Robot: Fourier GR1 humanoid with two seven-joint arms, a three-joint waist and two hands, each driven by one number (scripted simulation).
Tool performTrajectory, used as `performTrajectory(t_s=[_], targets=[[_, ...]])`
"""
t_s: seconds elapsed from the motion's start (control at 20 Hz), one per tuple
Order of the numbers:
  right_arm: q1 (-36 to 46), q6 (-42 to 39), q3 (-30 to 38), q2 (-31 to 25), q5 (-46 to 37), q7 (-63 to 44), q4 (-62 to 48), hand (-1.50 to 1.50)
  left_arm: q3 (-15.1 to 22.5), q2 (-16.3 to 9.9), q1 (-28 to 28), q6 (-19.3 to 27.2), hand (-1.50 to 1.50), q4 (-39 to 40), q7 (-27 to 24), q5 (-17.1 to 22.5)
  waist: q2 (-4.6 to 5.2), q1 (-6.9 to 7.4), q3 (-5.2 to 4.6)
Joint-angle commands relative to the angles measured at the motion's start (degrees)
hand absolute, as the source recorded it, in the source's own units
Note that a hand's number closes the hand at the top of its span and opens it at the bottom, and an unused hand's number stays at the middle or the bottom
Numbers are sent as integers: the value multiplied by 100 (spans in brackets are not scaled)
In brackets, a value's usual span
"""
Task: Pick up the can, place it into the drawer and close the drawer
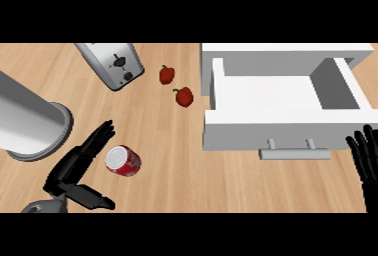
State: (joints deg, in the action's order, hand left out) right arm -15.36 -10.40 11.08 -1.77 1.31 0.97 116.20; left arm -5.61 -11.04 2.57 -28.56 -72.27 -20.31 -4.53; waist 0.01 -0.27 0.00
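Fingers of the left hand point(77, 162) stretched straight beside the red can point(123, 160) at lower left, thumb apart below it, apparently framing a grasp without yet gripping. Toward the upper right, the white drawer point(284, 131) stood pulled open to take the can. At the right edge the right hand point(365, 157) rested, fingers relaxed and upward.

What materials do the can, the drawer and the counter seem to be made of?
The can looks like metal: silvery lid, glossy red printed wall. The drawer looks like white painted wood or plastic, matte, with a pale grey handle; I cannot tell which. The counter looks like light wood, showing grain lines.
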Motion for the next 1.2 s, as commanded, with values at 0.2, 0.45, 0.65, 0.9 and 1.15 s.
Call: performTrajectory(t_s=[0.2,0.45,0.65,0.9,1.15], targets=[[504,6,191,-135,21,-167,-241,-150,-129,-93,431,107,-150,1060,-548,-287,1,11,-1],[406,-228,619,-378,501,-346,-26,-150,-151,-123,432,78,-150,1396,-703,-337,-2,6,0],[84,-80,174,-40,135,-350,361,-150,-346,-419,886,110,-150,2599,-1435,-553,3,-16,-2],[338,65,104,17,-41,-546,239,-150,-214,-339,978,55,-150,2672,-1556,-587,0,3,-1],[-70,20,-183,170,-141,-167,295,-150,-330,-294,1565,249,-150,3603,-1817,-662,5,-26,-2]])
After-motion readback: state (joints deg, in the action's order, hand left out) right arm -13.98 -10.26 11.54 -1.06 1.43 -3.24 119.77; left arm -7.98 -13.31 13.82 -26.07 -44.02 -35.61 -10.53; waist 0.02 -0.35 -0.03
